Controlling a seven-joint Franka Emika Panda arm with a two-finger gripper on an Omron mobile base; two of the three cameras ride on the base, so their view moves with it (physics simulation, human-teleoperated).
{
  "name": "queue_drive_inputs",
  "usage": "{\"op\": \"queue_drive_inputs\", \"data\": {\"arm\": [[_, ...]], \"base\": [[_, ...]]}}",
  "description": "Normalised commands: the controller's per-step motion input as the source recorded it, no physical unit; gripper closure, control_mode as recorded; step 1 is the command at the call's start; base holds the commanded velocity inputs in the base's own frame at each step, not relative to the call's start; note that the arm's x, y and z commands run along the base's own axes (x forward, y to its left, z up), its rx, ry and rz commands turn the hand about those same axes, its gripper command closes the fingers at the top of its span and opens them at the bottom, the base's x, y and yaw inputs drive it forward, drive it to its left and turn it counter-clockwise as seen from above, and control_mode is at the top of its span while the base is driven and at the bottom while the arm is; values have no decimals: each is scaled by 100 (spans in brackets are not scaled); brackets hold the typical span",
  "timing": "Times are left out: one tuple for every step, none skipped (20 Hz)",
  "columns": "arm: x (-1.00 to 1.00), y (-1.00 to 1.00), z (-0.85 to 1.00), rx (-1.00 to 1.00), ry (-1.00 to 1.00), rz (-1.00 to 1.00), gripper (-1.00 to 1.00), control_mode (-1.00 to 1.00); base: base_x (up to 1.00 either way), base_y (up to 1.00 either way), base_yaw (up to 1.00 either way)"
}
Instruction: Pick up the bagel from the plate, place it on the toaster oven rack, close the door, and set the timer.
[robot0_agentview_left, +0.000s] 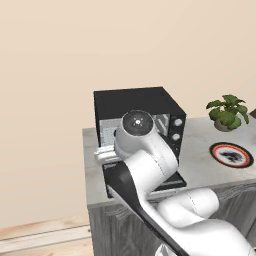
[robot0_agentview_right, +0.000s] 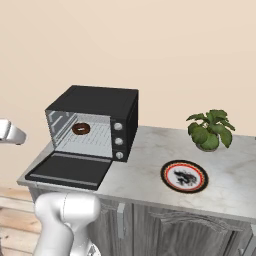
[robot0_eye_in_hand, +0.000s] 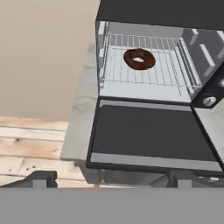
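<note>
On rack (robot0_eye_in_hand: 148, 72), dark-brown ring bagel (robot0_eye_in_hand: 139, 59)

A plain beige wall (robot0_agentview_right: 150, 45) rose behind the grey marbled counter (robot0_agentview_right: 145, 170), unbroken and evenly lit. Below the counter's front edge ran dark grey wood-grain cabinet fronts (robot0_agentview_right: 165, 230) with a silver pull handle (robot0_agentview_right: 120, 213) set near the edge of one door. To the counter's left, a pale wooden plank floor (robot0_eye_in_hand: 26, 148) met the wall. A potted green plant (robot0_agentview_right: 210, 129) stood on the counter near the wall.
</note>
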Motion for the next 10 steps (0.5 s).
{"op": "queue_drive_inputs", "data": {"arm": [[-47, 36, 65, -27, 18, 10, -100, -100], [-54, 23, 34, -26, 21, 9, -100, -100], [-57, 18, 13, -25, 23, 9, -100, -100], [-49, 13, 0, -24, 28, 9, -100, -100], [-50, 14, 0, -26, 25, 9, -100, -100], [-56, 5, -8, -29, 15, 8, -100, -100], [-56, 0, -23, -30, 8, 7, -100, -100], [-56, 1, -37, -31, 1, 5, -100, -100], [-56, 0, -45, -29, 0, 5, -100, -100], [-52, 0, -49, -29, 0, 4, -100, -100]], "base": [[0, 0, 0], [0, 0, 0], [0, 0, 0], [0, 0, 0], [0, 0, 0], [0, 0, 0], [0, 0, 0], [0, 0, 0], [0, 0, 0], [0, 0, 0]]}}
